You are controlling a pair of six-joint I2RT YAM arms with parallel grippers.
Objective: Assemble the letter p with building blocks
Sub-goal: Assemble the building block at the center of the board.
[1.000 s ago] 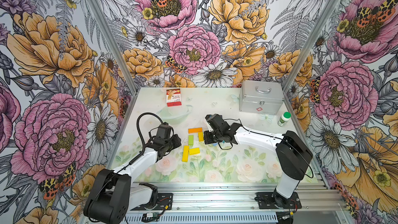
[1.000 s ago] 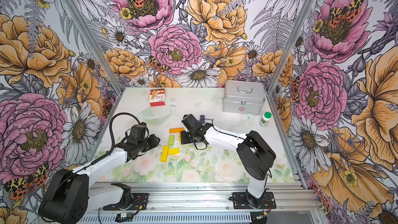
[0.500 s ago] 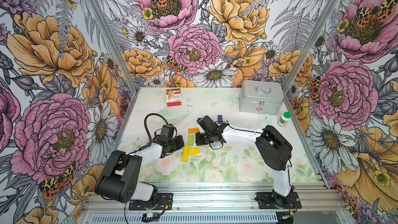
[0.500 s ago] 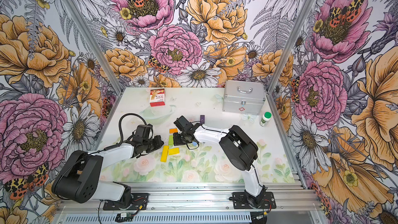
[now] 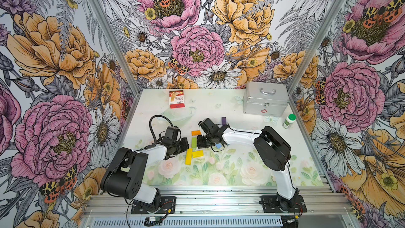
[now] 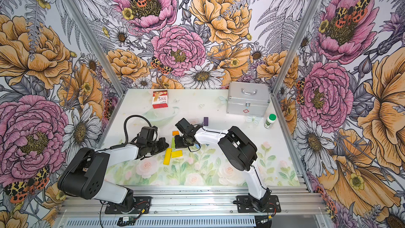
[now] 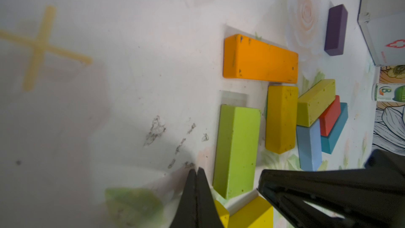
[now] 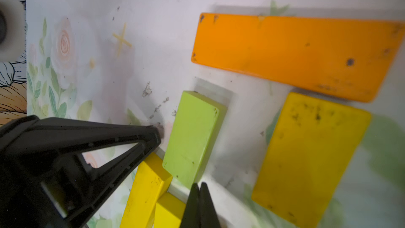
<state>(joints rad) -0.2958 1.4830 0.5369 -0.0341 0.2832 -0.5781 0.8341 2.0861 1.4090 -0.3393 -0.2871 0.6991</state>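
A green block (image 5: 194, 142) lies below an orange block (image 5: 196, 132), with a long yellow block (image 5: 188, 156) and a short yellow block (image 5: 197, 153) in front of it. My left gripper (image 7: 196, 169) is shut and empty, its tip just off the green block's (image 7: 236, 150) outer long side. My right gripper (image 8: 199, 185) is shut and empty at the near corner of the green block (image 8: 194, 137). Another yellow block (image 7: 281, 117) lies beside the green one. Past it lie olive (image 7: 315, 103), red (image 7: 329, 116), teal (image 7: 335, 132) and light blue (image 7: 309, 145) blocks. A purple block (image 5: 223, 120) lies apart.
A red-and-white card box (image 5: 176, 99) lies at the back left. A silver case (image 5: 265, 101) stands at the back right, with a green-capped bottle (image 5: 289, 121) beside it. Both arms reach in low over the table's middle.
The left gripper has shut and edged toward the green block. The right arm has swung left, bringing its shut gripper over to the green block.
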